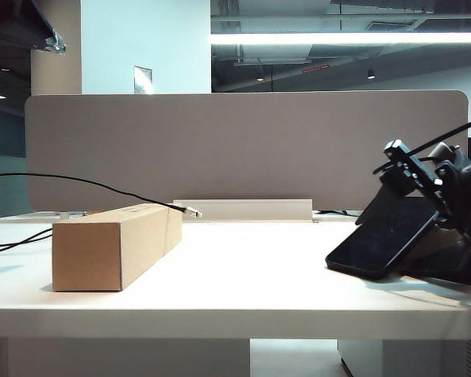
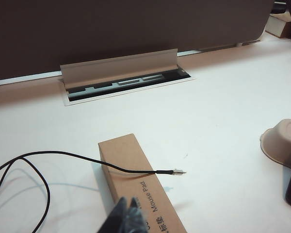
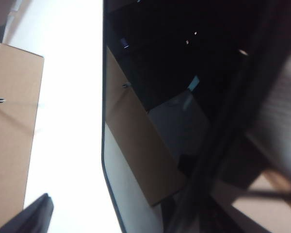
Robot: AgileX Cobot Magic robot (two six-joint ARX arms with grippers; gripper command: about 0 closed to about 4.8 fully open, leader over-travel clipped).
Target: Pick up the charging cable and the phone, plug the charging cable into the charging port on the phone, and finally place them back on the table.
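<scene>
Evidently the phone (image 1: pixel 381 239), stiff, glossy and probably slippery, leaned tilted at the desk's (image 1: pixel 243 283) right, best gripped across its edges; the right claw (image 1: pixel 420 177) stood open around it, while the left claw (image 2: pixel 126 216) was closed, empty, above the cardboard box (image 1: pixel 114 243) carrying the limp, light charging cable (image 2: pixel 136 171).

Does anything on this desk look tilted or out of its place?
Yes. The phone leans steeply, its lower corner on the table, with the right gripper at its upper end. The charging cable lies across the cardboard box.
</scene>
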